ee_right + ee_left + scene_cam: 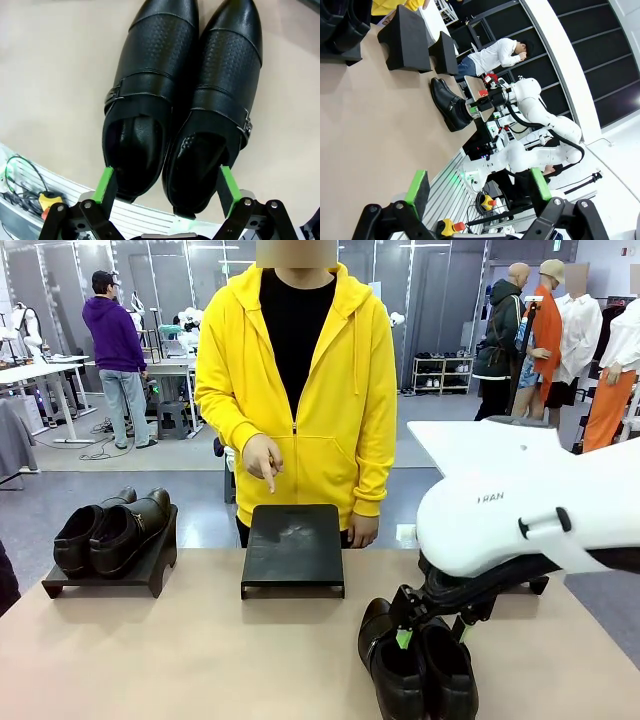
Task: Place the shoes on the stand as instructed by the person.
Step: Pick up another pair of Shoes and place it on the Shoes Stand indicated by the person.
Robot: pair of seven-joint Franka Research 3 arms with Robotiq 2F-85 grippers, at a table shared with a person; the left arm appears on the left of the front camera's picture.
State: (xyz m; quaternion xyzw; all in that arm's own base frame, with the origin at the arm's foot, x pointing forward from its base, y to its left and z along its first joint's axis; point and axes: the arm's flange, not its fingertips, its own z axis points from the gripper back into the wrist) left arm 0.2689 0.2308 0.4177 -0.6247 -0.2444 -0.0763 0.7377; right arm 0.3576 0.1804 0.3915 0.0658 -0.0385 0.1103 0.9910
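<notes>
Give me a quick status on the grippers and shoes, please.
Left gripper open, empty. Right gripper open, astride heels of near shoe pair on table. Person's hand points at middle stand; nothing in the way.

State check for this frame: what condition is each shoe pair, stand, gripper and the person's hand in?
Black ankle-high leather shoes: resting together on the left black stand.
Black perforated buckled leather shoes: side by side on the beige table.
Middle black stand: pointed at by the person's hand.
Right gripper: open, green pads flanking the buckled shoes' heels.
Left gripper: open, holding nothing.
</notes>
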